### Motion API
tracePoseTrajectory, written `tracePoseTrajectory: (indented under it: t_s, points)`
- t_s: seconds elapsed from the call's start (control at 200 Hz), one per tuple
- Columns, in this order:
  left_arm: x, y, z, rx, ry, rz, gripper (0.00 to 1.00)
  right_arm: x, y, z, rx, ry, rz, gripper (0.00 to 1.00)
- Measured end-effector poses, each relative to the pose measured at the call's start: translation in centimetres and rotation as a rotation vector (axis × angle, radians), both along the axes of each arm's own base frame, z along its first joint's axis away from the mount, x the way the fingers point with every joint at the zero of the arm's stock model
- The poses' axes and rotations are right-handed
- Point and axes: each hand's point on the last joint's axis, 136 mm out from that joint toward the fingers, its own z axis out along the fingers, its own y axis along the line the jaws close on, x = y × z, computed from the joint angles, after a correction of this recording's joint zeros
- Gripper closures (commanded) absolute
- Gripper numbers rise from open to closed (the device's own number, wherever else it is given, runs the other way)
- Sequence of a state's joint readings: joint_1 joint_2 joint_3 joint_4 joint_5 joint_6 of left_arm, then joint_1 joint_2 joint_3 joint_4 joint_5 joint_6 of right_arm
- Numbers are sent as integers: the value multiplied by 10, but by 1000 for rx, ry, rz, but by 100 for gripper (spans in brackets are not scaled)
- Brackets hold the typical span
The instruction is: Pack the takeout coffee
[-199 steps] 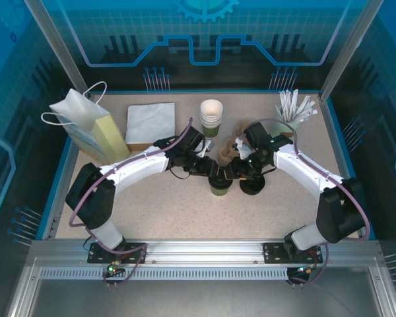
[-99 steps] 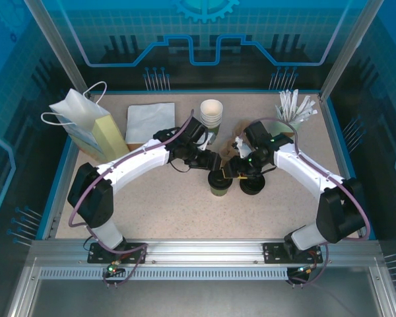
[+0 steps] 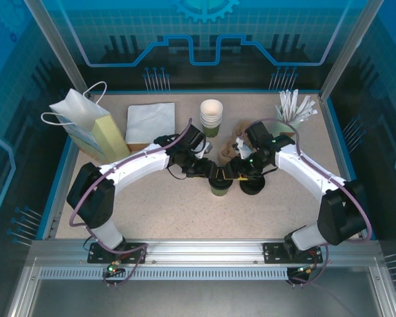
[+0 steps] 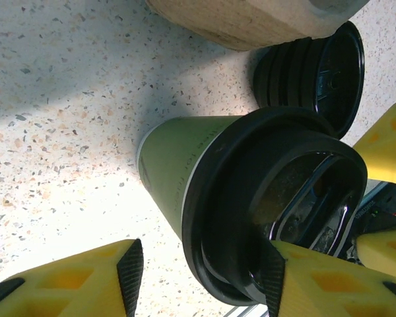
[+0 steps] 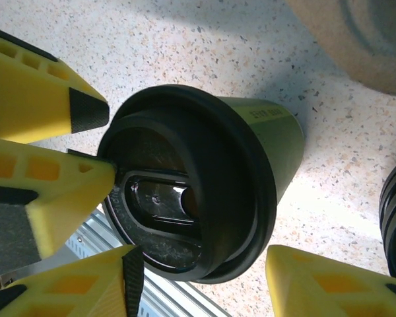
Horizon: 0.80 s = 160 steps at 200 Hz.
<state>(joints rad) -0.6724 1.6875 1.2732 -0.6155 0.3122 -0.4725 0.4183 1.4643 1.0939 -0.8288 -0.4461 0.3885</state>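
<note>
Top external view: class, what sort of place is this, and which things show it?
Probably a robot test cell staged as a café counter: an aluminium frame with blue panels, a paper bag, stacked cups, and the lidded takeout coffee.

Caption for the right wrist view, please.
Lidded takeout coffee on the speckled table, open yellow fingers of the right gripper straddling its black lid.

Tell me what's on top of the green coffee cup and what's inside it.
A round black lid is seated over the rim of the coffee cup, an oval recess in its middle. It covers the opening, so the contents cannot be seen.
</note>
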Motion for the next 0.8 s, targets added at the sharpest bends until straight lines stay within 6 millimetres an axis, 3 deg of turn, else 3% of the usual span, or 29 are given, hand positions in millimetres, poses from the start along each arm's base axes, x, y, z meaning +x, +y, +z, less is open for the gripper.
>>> tracePoseTrajectory:
  t_s: [0.34,0.8]
  points:
    - [0,-3,-2,-24,-1,-8,53,-6,-4,-12,-41,53,3,56]
    - [-2,-5,-4,-67,-35,-14,58,-8,-3,-16,-49,63,18,57]
